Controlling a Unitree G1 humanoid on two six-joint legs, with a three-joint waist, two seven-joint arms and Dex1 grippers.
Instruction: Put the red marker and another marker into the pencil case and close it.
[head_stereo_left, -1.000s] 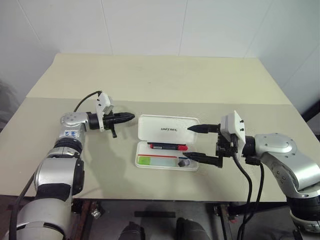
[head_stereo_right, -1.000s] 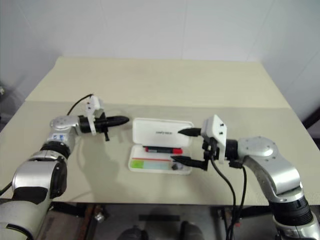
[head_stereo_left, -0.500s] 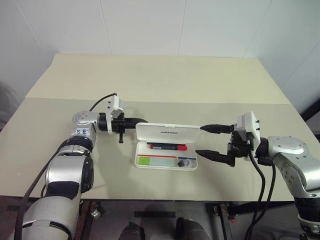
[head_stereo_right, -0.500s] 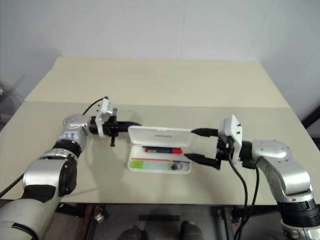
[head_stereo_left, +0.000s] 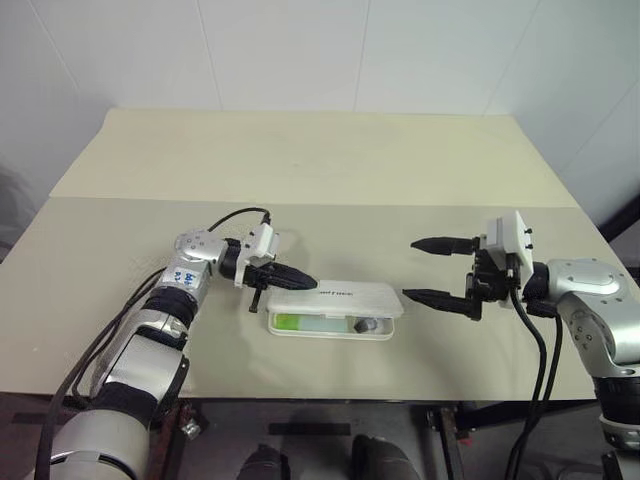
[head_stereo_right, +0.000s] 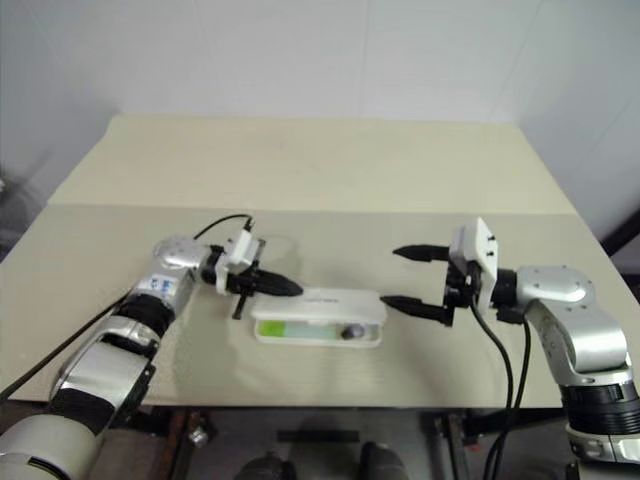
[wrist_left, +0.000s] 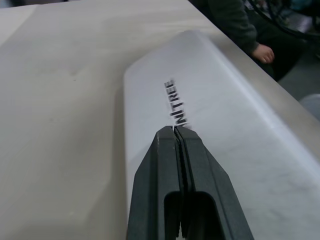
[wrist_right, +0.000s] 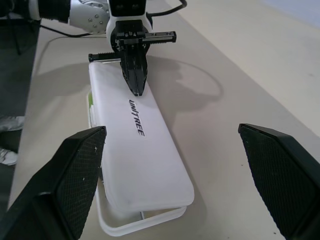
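Beige table (head_stereo_left: 330, 160), white wall (head_stereo_left: 300, 50), left claw (head_stereo_left: 305, 283) together, right claw (head_stereo_left: 420, 268) apart

beige table (head_stereo_left: 330, 170), white pencil case (head_stereo_left: 340, 305) lying near its front edge, lid partly down

- A robot test room or lab, by the look of it: plain white panelled walls (head_stereo_left: 300, 50) behind a bare beige desk (head_stereo_left: 330, 160).
- Black cables (head_stereo_left: 530, 380) trail off the desk's near edge, below the right gripper (head_stereo_left: 436, 270).
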